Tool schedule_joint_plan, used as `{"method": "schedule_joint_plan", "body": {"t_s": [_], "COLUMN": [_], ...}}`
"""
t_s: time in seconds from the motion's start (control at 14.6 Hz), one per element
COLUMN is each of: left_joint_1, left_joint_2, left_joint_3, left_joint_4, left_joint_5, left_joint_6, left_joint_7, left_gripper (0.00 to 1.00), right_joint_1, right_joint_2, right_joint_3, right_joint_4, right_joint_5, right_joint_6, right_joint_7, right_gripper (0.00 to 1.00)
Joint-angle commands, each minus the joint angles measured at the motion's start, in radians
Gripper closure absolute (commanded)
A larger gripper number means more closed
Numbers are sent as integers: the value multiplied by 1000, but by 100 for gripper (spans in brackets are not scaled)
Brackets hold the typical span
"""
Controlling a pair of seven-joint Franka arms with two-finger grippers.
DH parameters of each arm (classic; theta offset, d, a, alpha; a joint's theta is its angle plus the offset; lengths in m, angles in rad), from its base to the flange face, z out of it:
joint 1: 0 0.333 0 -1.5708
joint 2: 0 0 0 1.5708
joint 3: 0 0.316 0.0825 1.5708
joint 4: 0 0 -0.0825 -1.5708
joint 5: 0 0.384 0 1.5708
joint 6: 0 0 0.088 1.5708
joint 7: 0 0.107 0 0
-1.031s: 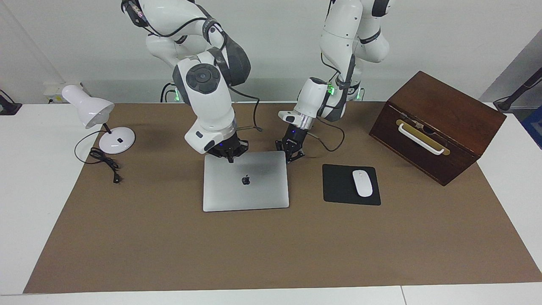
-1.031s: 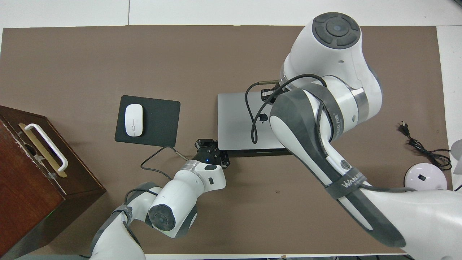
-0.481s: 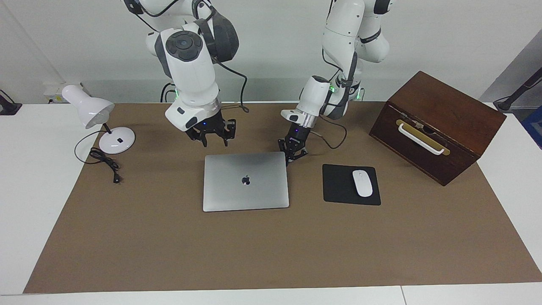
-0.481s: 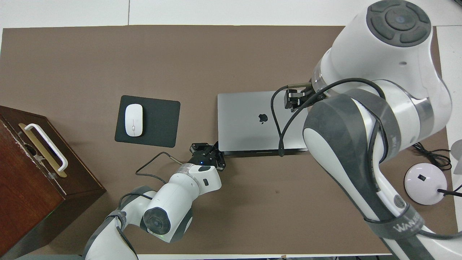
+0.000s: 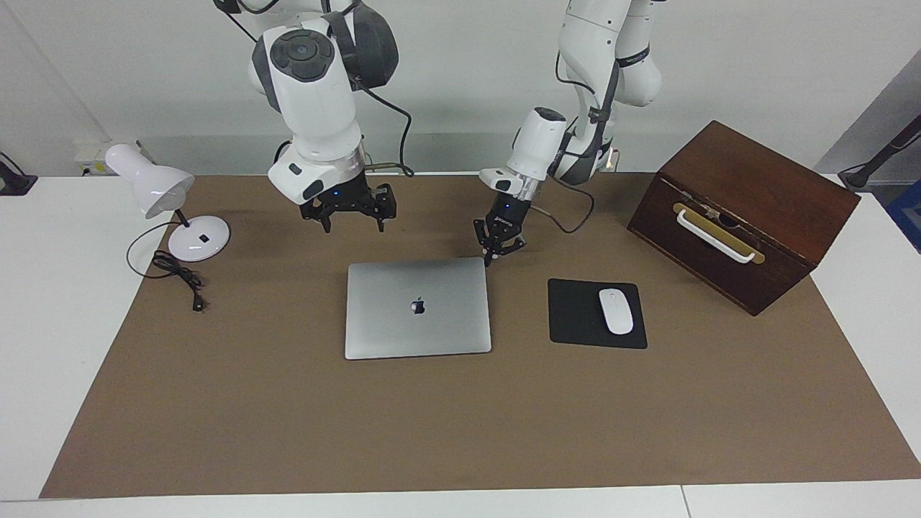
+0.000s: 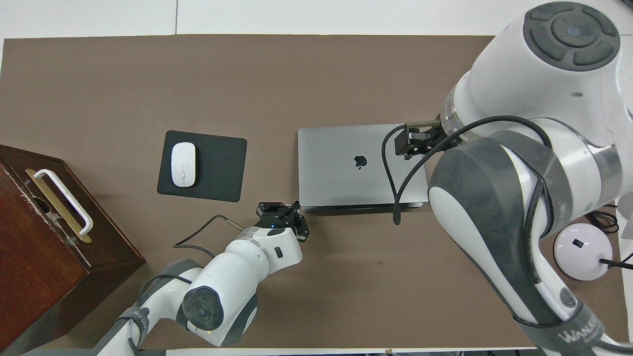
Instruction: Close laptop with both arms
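The silver-grey laptop (image 5: 417,308), lid flat shut, lies mid-bench beside the mouse pad (image 5: 596,314), the left gripper (image 5: 493,254) low by its corner, fingers pinched together, the right gripper (image 5: 352,219) raised, fingers spread, holding nothing.

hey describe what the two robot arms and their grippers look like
Both arms are glossy white jointed shells with dark grey round joint caps and loose black cables. The right arm carries a grey band lettered WANJE. The left gripper and right gripper are black claws with small blue lights.
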Motion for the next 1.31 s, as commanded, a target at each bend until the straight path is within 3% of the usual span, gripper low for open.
{"method": "schedule_joint_plan", "body": {"t_s": [0.0, 0.41, 1.1, 1.24], "left_joint_1": [14, 109, 224, 254], "left_joint_2": [-183, -387, -435, -453], "left_joint_3": [1, 6, 7, 9], "left_joint_4": [-41, 97, 314, 358], "left_joint_5": [-12, -12, -2, 29], "left_joint_6": [-201, -701, -1166, -1256], "left_joint_7": [-8, 1, 6, 9], "left_gripper": [100, 100, 100, 100], "right_joint_1": [-15, -44, -73, -70], "right_joint_2": [-54, -109, -188, -198], "right_joint_3": [8, 8, -47, -102], "right_joint_4": [-41, -42, -39, -42], "right_joint_5": [-7, 1, 6, 18], "right_joint_6": [-20, -63, -145, -152], "right_joint_7": [-23, -32, -95, -95], "right_gripper": [0, 0, 0, 0]}}
